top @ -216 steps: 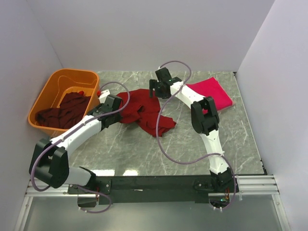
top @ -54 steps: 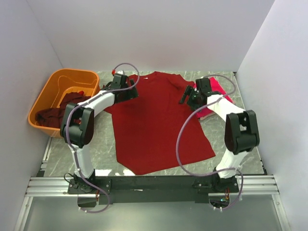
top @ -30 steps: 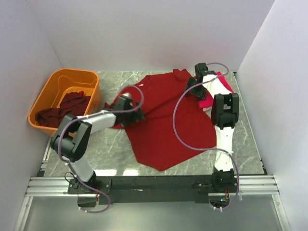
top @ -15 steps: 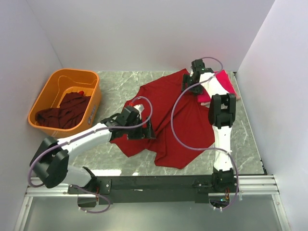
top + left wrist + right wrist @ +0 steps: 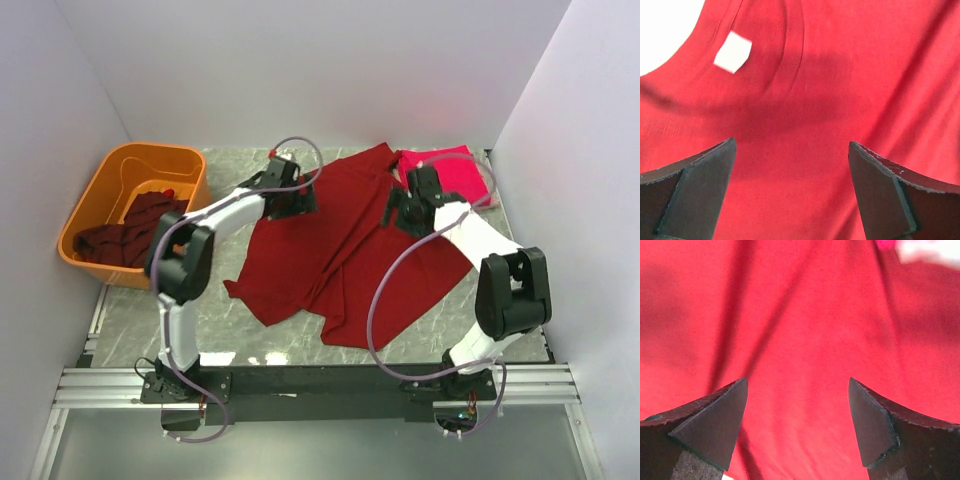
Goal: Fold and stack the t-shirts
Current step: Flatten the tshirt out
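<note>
Maroon t-shirt (image 5: 345,250) lay rumpled mid-frame on tabletop (image 5: 235,168). Left gripper (image 5: 791,145) and right gripper (image 5: 797,381) hovered over it, jaws wide, empty.

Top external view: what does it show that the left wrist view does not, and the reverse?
Only the top external view shows the orange tub holding dark shirts, the pink shirt at the far right, and the right gripper. Only the left wrist view shows the white label beside the collar seam. Both show the red t-shirt and the left gripper over it.
</note>
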